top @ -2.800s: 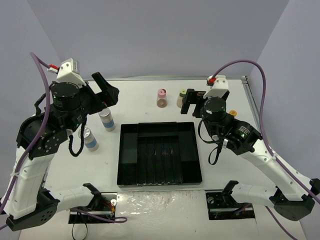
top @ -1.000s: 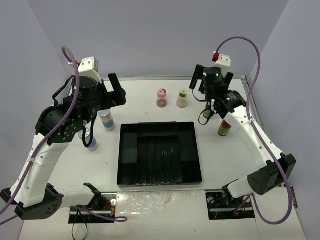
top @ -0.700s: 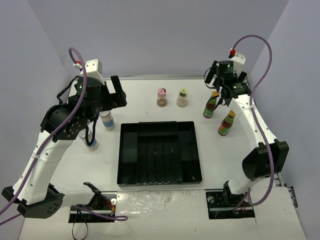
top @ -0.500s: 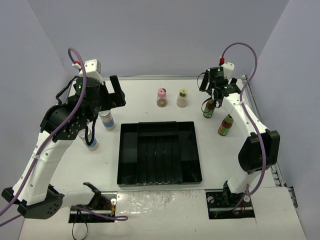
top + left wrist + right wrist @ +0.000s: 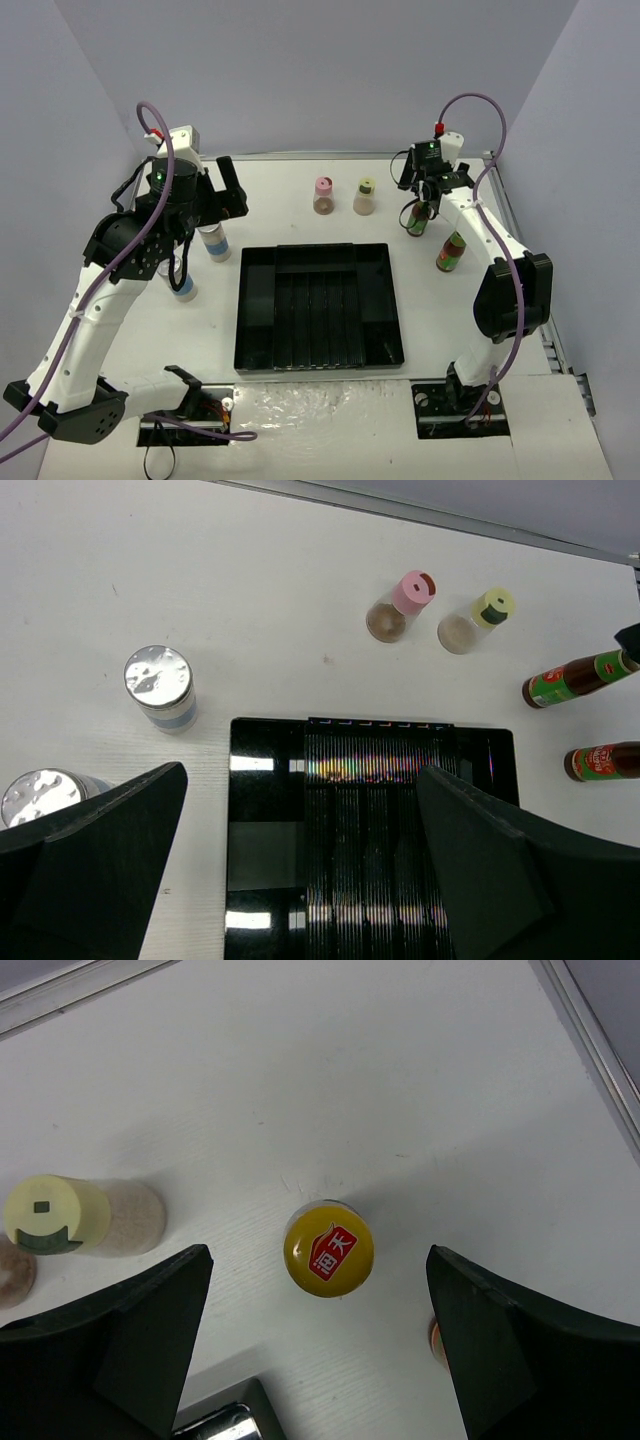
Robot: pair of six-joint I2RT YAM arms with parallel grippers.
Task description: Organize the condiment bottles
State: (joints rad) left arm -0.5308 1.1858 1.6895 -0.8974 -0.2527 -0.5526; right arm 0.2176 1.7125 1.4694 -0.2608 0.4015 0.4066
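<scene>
Far right: two green-necked sauce bottles [image 5: 575, 678] [image 5: 600, 761]. Left: two silver-lidded shakers [image 5: 160, 688] [image 5: 40, 796]. Far centre: one pink-capped bottle [image 5: 398, 604], one yellow-green-capped bottle [image 5: 476, 620]. Centre: one black divided tray [image 5: 239, 320]. Bottles total: six.

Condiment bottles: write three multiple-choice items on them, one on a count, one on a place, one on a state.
1. How many bottles are inside the black tray?
A. none
B. two
C. six

2. Where does the pink-capped bottle stand?
A. in the tray
B. on top of another bottle
C. on the table beyond the tray, beside the yellow-green-capped bottle

3. How is the right gripper?
A. shut on the pink-capped bottle
B. open, with the dark bottle's cap showing between its fingers
C. shut over the tray

Answers:
1 A: every compartment shows bare.
2 C: the two stand as a pair on the far side of the tray.
3 B: the right wrist view shows both fingers spread wide of the cap.
</scene>
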